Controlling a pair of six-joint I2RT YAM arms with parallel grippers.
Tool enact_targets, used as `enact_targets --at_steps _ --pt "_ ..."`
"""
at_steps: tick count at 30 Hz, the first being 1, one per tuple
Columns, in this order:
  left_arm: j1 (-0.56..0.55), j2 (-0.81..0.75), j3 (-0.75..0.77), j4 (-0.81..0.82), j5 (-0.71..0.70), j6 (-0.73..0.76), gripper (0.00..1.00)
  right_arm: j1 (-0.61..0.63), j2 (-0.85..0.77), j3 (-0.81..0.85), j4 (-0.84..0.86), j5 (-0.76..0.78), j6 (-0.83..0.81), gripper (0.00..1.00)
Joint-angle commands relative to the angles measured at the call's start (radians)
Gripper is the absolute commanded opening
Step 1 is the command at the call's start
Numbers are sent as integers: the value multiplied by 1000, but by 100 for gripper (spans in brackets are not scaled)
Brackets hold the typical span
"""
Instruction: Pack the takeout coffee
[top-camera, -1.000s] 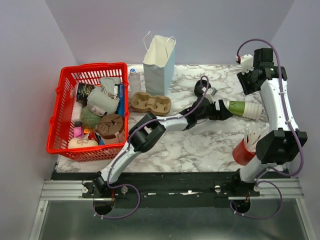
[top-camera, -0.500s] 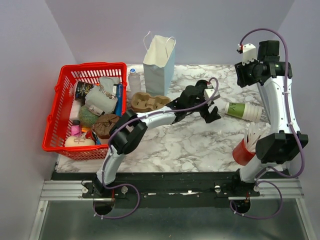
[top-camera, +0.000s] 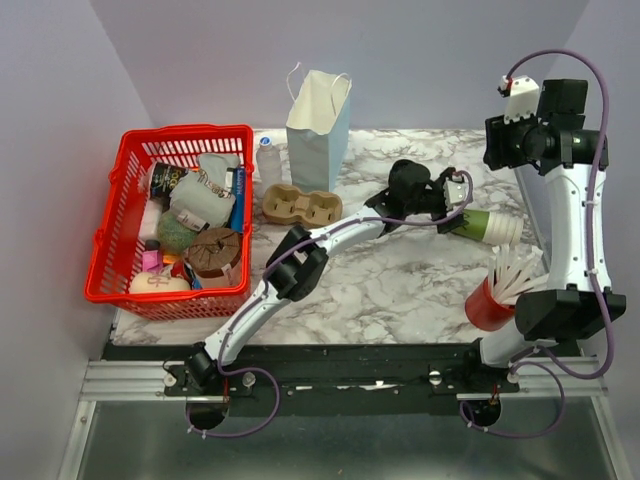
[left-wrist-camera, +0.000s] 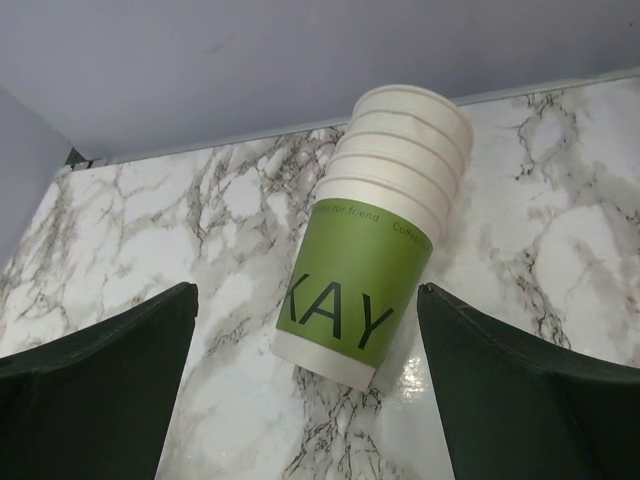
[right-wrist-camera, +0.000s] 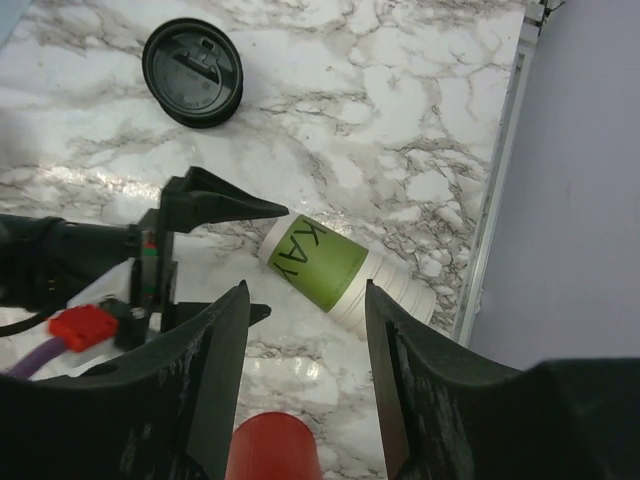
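The left arm reaches across the desk (top-camera: 400, 290) to its right side, where a stack of green cups (left-wrist-camera: 365, 290) lies on its side, white rims pointing away from the arm. The left claw (left-wrist-camera: 307, 290) is spread wide, its fingers (left-wrist-camera: 110, 380) on either side of the stack's base with marble showing in both gaps, so it pinches nothing. The right claw (right-wrist-camera: 305, 290) hangs high above the same spot, looking down, its jaws apart and empty. The black lid of the takeout coffee lies flat on the marble beyond the left arm, well apart from the stack. A red cup (top-camera: 490, 300) of white sticks stands near the right arm's base, near the stack but not touching it. A paper bag (top-camera: 318, 125) stands upright at the back of the desk, with a cardboard carrier (top-camera: 302, 205) in front of it. A red basket (top-camera: 180, 140) full of mixed goods sits at the left.
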Motion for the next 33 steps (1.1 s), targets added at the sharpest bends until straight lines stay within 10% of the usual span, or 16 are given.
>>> enact_targets --at_steps 1,33 --pt "-18 106 168 -81 65 80 99 -20 -30 75 -9 -86 63 59" --pt "-47 170 400 -607 77 367 98 -24 -156 -8 -36 -64 39 62"
